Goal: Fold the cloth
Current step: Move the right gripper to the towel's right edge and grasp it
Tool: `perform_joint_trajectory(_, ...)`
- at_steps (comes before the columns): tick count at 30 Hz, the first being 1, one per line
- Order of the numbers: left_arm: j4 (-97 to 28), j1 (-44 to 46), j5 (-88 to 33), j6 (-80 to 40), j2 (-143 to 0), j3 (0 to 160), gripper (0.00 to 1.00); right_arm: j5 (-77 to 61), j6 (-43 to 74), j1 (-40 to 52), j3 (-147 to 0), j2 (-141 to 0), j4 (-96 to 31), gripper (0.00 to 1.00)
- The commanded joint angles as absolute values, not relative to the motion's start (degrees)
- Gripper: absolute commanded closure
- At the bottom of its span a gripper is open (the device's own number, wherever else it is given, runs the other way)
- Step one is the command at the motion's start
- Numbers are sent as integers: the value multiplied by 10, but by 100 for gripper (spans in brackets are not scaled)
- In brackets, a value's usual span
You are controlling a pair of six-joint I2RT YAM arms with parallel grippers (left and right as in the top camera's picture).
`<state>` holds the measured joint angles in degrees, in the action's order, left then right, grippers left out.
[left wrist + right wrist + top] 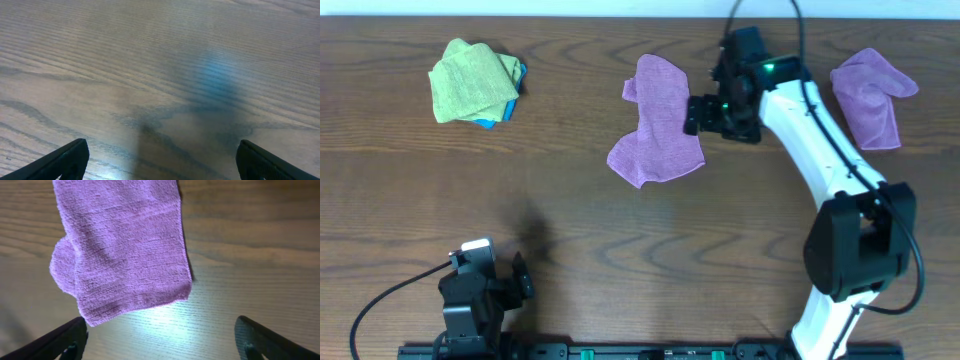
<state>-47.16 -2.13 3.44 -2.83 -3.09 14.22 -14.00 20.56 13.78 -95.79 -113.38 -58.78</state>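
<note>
**woodgrain_fan:** Three piles of fabric on the dark wood-grain tabletop (620,230), right? Which one's the actual job?

**yam_watcher:** The flat purple terry cloth (658,120) in the middle. It's lying partly folded over itself, with a lumpy outline and a small flap poking off one side.

**woodgrain_fan:** And the arms?

**yam_watcher:** The right tool (692,113) sits at that cloth's right edge. On its wrist camera the fingers are spread wide with nothing between them, over bare wood just off the cloth's hem. Can't tell if it's touching the fabric. The left tool (523,278) is well away from the cloth, down toward the near-left. Its fingers are also wide apart, over plain wood.

**woodgrain_fan:** The other stuff?

**yam_watcher:** A crumpled green cloth (472,80) is far to the left of the middle cloth, sitting on a blue cloth (510,100) that peeks out underneath. A second purple cloth (872,95) is off to the right, past the right arm.
</note>
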Motion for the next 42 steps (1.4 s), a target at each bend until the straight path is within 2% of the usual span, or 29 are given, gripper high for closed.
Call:
perform_joint_trajectory(1, -480, -19, 42, -32, -28, 139, 5, -237, 233, 107, -923, -1125, -577, 12)
perform_joint_trajectory(6, -480, -19, 43, -32, -28, 139, 5, -296, 251, 78, -865, -1125, -549, 16)
perform_joint_trajectory(20, -480, -19, 47, -28, -28, 139, 5, -315, 317, 76, -785, -1126, -460, 30)
perform_joint_trajectory(35, -445, -19, 29, -32, -28, 139, 5, -300, 339, 76, -785, -1130, -430, 34)
perform_joint_trajectory(42, -445, -19, 29, -106, -28, 139, 5, -303, 343, 82, -785, -1155, -427, 36)
